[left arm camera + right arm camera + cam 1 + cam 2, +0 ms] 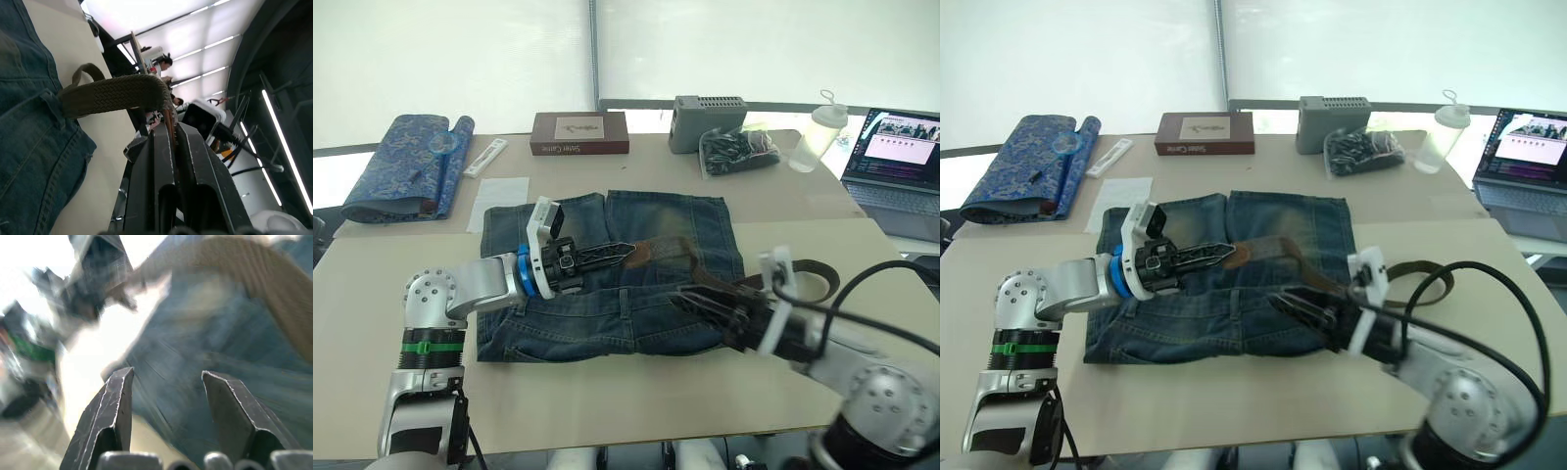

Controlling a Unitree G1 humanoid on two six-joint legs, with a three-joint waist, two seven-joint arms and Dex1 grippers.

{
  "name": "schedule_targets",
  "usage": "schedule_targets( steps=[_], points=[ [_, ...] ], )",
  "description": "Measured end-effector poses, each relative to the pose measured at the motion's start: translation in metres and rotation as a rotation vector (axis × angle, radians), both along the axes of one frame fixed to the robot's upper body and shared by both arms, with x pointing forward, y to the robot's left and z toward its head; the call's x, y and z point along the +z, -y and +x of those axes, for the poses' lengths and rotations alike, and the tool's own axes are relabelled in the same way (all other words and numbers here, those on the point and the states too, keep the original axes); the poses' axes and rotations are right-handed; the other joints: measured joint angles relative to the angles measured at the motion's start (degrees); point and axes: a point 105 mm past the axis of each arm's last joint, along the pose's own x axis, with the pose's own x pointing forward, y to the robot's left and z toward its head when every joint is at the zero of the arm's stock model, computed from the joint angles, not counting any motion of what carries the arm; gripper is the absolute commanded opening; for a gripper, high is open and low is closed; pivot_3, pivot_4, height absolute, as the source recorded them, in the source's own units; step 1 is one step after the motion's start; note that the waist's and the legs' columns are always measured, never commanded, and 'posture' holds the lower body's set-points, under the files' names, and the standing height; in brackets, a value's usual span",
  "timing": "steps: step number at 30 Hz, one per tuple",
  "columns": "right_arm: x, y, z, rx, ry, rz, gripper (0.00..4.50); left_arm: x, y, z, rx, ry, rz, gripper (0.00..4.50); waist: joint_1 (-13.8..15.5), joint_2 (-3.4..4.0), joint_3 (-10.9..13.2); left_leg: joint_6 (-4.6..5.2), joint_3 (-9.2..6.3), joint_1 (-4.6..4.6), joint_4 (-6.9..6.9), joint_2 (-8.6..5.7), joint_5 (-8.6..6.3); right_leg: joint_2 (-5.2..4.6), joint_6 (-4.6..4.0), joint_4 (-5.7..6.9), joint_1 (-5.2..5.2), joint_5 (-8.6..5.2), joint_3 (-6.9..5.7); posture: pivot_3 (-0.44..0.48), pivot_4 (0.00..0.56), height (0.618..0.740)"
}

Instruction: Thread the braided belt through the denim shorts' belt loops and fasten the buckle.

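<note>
The denim shorts (607, 279) lie flat mid-table, legs pointing away from me. The braided belt (661, 250) crosses them and curls into a loop (818, 279) off their right side. My left gripper (612, 257) is shut on the belt's left end, and the left wrist view shows the strap (112, 93) arching out from its fingers (164, 147). One belt loop (624, 304) stands on the near waistband. My right gripper (690, 297) hovers open just above the denim (195, 357) beside the belt (274, 308). I cannot make out the buckle.
At the back of the table sit a folded blue patterned cloth (406, 162), a brown box (579, 132), a grey box (707, 119), a black bag (739, 149) and a plastic bottle (819, 132). An open laptop (901, 157) sits far right. White paper (499, 191) lies beside the shorts.
</note>
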Motion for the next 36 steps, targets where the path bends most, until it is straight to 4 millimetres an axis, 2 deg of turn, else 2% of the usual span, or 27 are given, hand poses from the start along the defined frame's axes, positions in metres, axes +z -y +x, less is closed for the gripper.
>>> schedule_targets(
  steps=[3, 9, 13, 19, 24, 36],
  points=[
    [0.005, 0.002, 0.014, -0.084, -0.037, 0.089, 2.48, 0.000, -0.007, -0.002, -0.005, 0.005, 0.026, 0.00, 0.1, -0.01, 0.0, -0.05, 0.05, -0.14, -0.20, -0.17, 0.06, -0.01, -0.04, 0.08, -0.31, 0.04, 0.21, 0.000, 0.150, 0.740],
    [0.012, 0.008, 0.023, -0.126, -0.063, 0.173, 2.48, -0.001, -0.018, -0.004, 0.004, 0.007, 0.039, 0.00, -0.4, -0.01, 0.0, -0.19, 0.20, -0.14, -0.67, -0.20, 0.13, 0.02, -0.06, 0.04, -0.59, 0.03, 0.58, 0.000, 0.150, 0.740],
    [0.013, 0.008, 0.022, -0.102, -0.082, 0.205, 2.48, -0.004, -0.020, -0.005, 0.009, -0.001, 0.041, 0.00, -0.8, -0.01, 0.0, -0.07, 0.26, -0.14, -0.72, -0.18, 0.07, 0.02, -0.06, 0.02, -0.60, 0.03, 0.69, 0.000, 0.150, 0.740],
    [0.013, 0.006, 0.010, -0.009, -0.091, 0.179, 2.48, -0.004, -0.021, -0.007, 0.002, 0.004, 0.045, 0.00, -1.3, -0.01, 0.0, -0.01, 0.29, -0.04, -0.70, -0.13, 0.06, 0.02, -0.06, 0.02, -0.49, 0.02, 0.74, 0.000, 0.150, 0.740],
    [0.022, 0.000, 0.000, 0.054, -0.095, 0.170, 2.48, -0.006, -0.020, -0.008, -0.005, -0.002, 0.051, 0.00, -1.6, -0.03, 0.0, 0.04, 0.40, -0.01, -0.68, -0.08, 0.05, 0.06, -0.03, 0.01, -0.45, 0.01, 0.87, 0.000, 0.150, 0.740],
    [0.028, -0.009, 0.007, 0.015, -0.183, 0.201, 2.48, -0.008, -0.024, -0.011, -0.005, 0.006, 0.068, 0.00, -1.4, -0.05, 0.0, 0.26, 0.61, -0.05, -0.49, -0.01, -0.07, 0.15, 0.08, -0.05, -0.42, 0.04, 0.98, 0.000, 0.150, 0.740]
  ],
)
